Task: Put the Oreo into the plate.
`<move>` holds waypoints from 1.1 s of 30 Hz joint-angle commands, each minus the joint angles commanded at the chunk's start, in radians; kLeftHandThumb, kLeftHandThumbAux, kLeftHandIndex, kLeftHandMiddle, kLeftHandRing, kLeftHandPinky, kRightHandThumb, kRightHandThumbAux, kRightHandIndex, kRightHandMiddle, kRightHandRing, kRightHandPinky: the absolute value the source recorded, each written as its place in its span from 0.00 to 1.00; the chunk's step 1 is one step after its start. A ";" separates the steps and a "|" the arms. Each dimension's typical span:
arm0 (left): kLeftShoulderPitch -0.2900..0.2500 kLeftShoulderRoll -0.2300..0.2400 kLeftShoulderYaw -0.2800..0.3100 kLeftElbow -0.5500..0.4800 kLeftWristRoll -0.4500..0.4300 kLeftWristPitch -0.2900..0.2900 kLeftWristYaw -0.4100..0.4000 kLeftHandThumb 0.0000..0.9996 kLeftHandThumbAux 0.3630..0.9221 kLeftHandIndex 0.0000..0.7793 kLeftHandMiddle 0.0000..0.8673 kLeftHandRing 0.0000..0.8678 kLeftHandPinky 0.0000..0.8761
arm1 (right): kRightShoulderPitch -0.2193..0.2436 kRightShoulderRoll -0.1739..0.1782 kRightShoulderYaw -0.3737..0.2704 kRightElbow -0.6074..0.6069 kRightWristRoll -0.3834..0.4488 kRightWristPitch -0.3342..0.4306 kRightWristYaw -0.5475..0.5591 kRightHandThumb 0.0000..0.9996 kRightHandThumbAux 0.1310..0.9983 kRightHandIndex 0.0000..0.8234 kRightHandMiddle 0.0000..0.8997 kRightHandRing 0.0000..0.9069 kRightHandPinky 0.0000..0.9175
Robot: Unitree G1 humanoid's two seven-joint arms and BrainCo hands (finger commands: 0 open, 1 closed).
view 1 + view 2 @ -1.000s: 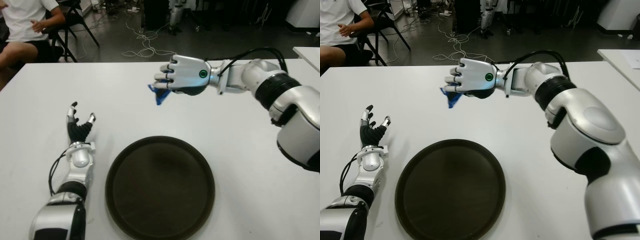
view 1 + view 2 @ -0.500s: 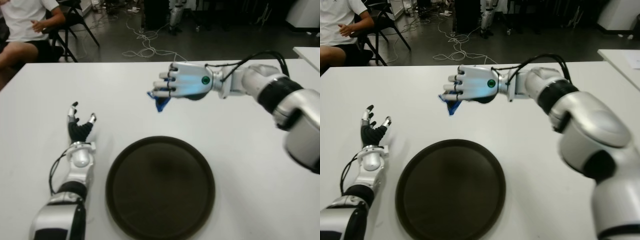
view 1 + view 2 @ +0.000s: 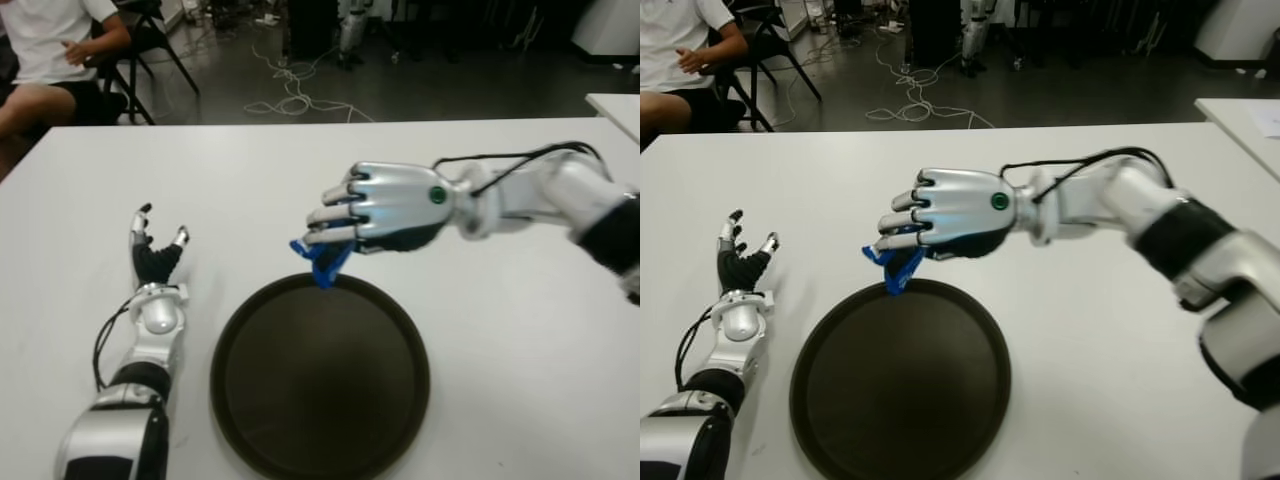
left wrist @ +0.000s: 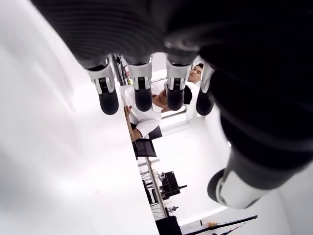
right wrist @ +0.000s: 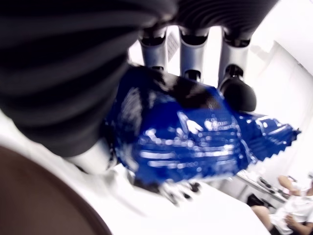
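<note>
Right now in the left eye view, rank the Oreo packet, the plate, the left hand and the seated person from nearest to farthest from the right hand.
1. Oreo packet: gripped in the right hand, under its fingers.
2. Plate: just below, its far rim under the packet.
3. Left hand: open, off to the left of the plate.
4. Seated person: beyond the table's far left corner.

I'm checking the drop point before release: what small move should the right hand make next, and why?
Probably carry on a little nearer, toward the plate's middle, before opening. The right hand grips the blue Oreo packet, which hangs just over the plate's far rim, so a release here could land it on the rim or the table. The left hand shows open, left of the plate.
</note>
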State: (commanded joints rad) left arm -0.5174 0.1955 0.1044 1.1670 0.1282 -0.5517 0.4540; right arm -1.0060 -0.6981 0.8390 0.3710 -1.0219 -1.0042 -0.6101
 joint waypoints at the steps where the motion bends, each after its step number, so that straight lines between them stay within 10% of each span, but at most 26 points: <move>1: 0.000 0.000 0.000 0.000 -0.001 0.000 -0.002 0.00 0.67 0.03 0.03 0.02 0.01 | 0.007 0.003 -0.014 -0.005 0.005 -0.009 0.018 0.69 0.69 0.53 0.91 0.90 0.86; 19: -0.006 0.003 -0.009 0.004 0.012 -0.002 0.010 0.00 0.64 0.04 0.04 0.03 0.03 | 0.086 0.007 -0.211 -0.134 0.208 -0.197 0.354 0.70 0.69 0.53 0.97 0.97 0.94; 33: -0.006 0.000 -0.002 0.009 0.005 -0.006 0.002 0.00 0.64 0.04 0.05 0.03 0.03 | 0.125 0.059 -0.293 -0.131 0.297 -0.175 0.591 0.70 0.68 0.53 0.93 0.92 0.88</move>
State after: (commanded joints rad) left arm -0.5233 0.1956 0.1024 1.1761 0.1329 -0.5578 0.4565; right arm -0.8812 -0.6387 0.5461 0.2397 -0.7252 -1.1789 -0.0191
